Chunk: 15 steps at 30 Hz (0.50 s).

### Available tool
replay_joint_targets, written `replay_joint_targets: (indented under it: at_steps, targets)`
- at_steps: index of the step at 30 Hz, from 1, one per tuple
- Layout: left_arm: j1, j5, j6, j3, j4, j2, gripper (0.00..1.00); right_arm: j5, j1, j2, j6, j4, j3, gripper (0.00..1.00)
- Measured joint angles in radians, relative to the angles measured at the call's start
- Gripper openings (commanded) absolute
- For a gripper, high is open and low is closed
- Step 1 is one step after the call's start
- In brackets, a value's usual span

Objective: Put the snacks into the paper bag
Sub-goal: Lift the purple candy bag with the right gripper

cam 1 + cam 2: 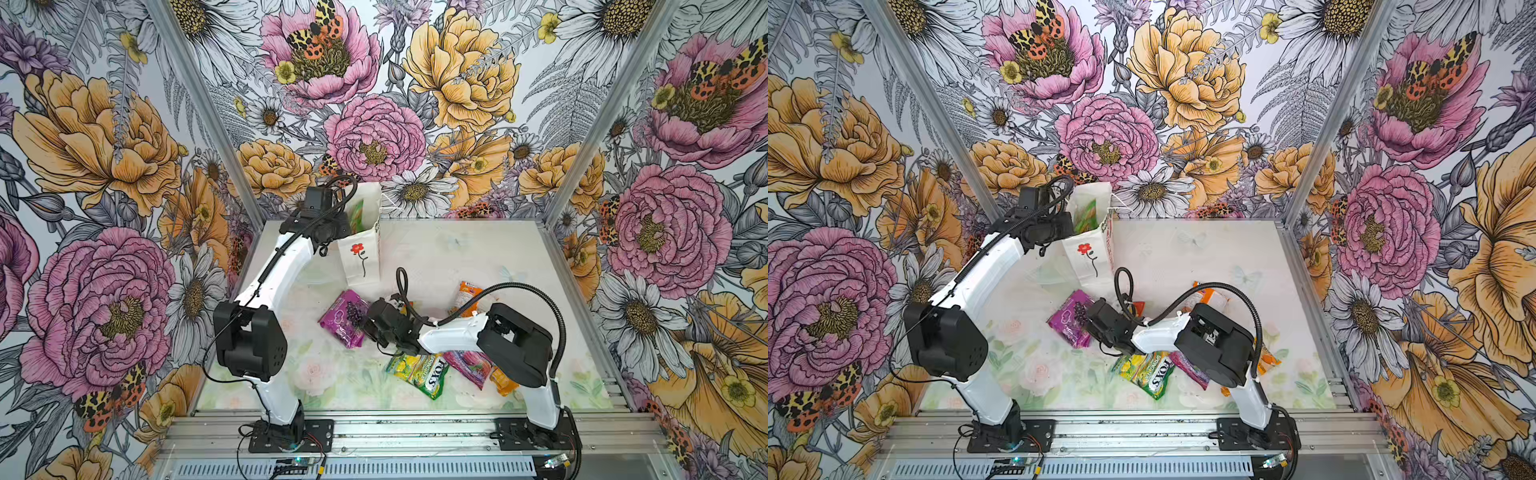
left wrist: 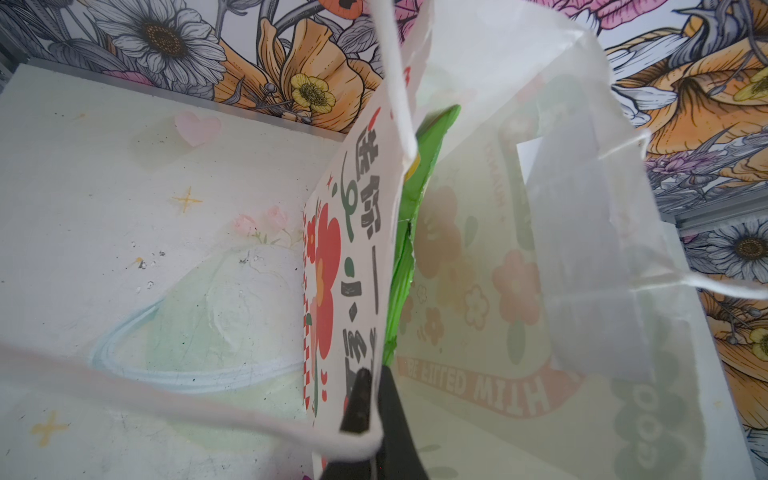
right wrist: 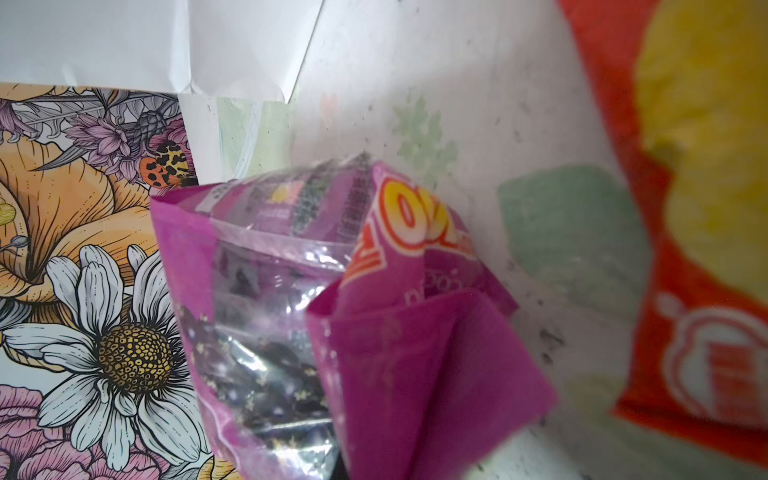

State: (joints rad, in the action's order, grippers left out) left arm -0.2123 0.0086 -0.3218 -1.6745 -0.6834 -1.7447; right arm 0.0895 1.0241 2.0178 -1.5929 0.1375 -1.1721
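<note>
While the right gripper (image 1: 368,322) is closed tight on a side edge of the crinkly purple grape plastic packet (image 1: 343,318), lying near the table's (image 1: 457,257) middle with its long axis from far edge to near edge, the upright white paper gift bag (image 1: 361,253) stands just beyond it toward the far edge, its wall pinched by the closed left gripper (image 2: 374,399).

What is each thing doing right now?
Left pincer, shut on bag rim.
Right pincer, shut on purple packet edge.
Bag, upright, open.
Green packet, inside bag.
Purple packet, on table, edge pinched.
FOX'S packet, loose on table.
Orange packet, loose on table.
</note>
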Motion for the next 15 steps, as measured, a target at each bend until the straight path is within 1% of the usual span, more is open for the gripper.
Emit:
replay_joint_targets:
  at_steps: [3,6,15]
  targets:
    - [-0.010,-0.004,0.013,0.000,0.000,0.000,0.00,0.007,0.000,-0.013,0.022,-0.018,0.002,0.00]
    - [-0.022,-0.019,0.023,0.000,0.000,0.000,0.00,0.024,0.000,-0.042,0.066,-0.069,0.002,0.00]
    - [-0.028,-0.039,0.041,0.000,0.000,0.000,0.00,0.031,-0.042,-0.197,0.288,-0.242,0.002,0.00]
